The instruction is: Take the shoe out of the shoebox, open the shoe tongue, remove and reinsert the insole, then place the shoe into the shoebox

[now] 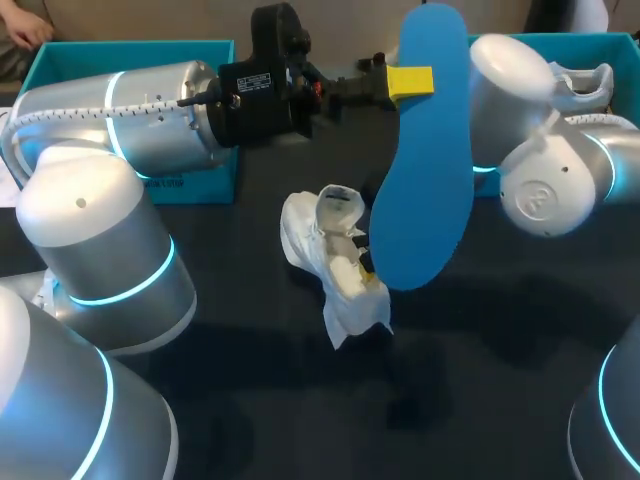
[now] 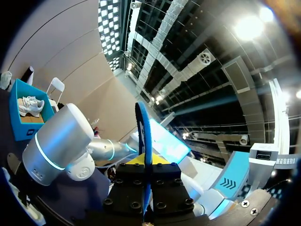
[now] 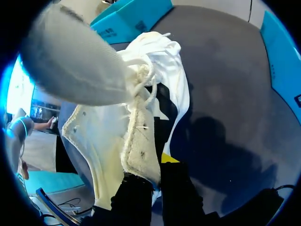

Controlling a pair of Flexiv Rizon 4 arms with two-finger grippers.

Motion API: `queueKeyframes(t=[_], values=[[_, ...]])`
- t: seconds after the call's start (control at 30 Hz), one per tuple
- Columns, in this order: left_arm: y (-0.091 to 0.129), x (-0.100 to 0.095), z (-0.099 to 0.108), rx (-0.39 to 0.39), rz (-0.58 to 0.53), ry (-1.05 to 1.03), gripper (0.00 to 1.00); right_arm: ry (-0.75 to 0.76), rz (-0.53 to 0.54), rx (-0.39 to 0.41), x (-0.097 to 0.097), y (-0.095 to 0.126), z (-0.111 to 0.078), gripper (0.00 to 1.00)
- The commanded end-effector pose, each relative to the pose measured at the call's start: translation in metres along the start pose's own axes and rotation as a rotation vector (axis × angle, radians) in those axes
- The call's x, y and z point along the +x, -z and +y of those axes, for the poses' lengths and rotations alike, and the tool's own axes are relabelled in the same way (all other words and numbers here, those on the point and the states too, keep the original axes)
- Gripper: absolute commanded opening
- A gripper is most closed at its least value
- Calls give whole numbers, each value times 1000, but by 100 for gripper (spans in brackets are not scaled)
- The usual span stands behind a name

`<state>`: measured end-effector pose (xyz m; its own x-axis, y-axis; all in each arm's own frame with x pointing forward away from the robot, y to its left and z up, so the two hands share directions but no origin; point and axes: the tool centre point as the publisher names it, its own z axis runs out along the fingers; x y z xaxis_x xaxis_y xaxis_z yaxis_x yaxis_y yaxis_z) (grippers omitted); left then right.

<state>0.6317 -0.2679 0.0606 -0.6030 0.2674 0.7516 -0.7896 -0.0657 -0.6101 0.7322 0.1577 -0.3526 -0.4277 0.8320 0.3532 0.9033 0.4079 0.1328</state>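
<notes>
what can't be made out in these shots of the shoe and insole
- head view: the right end effector, nearly all behind the insole
- head view: inside of the left shoebox, covered by the left arm
- right wrist view: part of the shoe, behind its own blurred grey tongue
- left wrist view: the insole's faces, since it stands edge-on in the left end effector

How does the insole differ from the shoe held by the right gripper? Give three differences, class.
The insole is blue, the shoe white. The insole is flat and thin, the shoe bulky. The left gripper holds the insole up in the air; the right gripper holds the shoe low at the table. Both are gripped.
</notes>
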Motion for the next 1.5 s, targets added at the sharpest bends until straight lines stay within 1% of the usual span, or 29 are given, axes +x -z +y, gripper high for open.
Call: queueKeyframes(t=[0.03,0.2,0.23,0.3,0.4,0.43,0.57,0.73,0.8,1.0,1.27,1.5], values=[[0,0,1,-1,-1,1,0,-1,0,-9,1,2,-3,0],[0,0,1,-1,-1,1,0,-1,0,-9,1,2,-3,0],[0,0,1,-1,-1,1,0,-13,-3,-19,1,2,-3,0],[0,0,1,-1,-1,1,0,-81,-10,-17,-4,1,-8,0],[0,0,1,-1,-1,1,0,-171,-13,-57,-7,3,-15,0],[0,0,1,-1,-1,1,0,-203,-25,-57,-10,4,-18,0],[0,0,1,-1,-1,1,0,-266,-59,-79,-14,5,-25,0],[0,0,1,-1,-1,1,0,-284,-48,-115,-17,2,-30,0],[0,0,1,-1,-1,1,0,-262,-42,-123,-16,-1,-30,0],[0,0,1,-1,-1,1,0,-259,-43,-110,-13,-10,-30,0],[0,0,1,-1,-1,1,0,-274,-16,-98,-10,-30,-29,0],[0,0,1,-1,-1,1,0,-294,-1,-81,-13,-47,-32,0]])
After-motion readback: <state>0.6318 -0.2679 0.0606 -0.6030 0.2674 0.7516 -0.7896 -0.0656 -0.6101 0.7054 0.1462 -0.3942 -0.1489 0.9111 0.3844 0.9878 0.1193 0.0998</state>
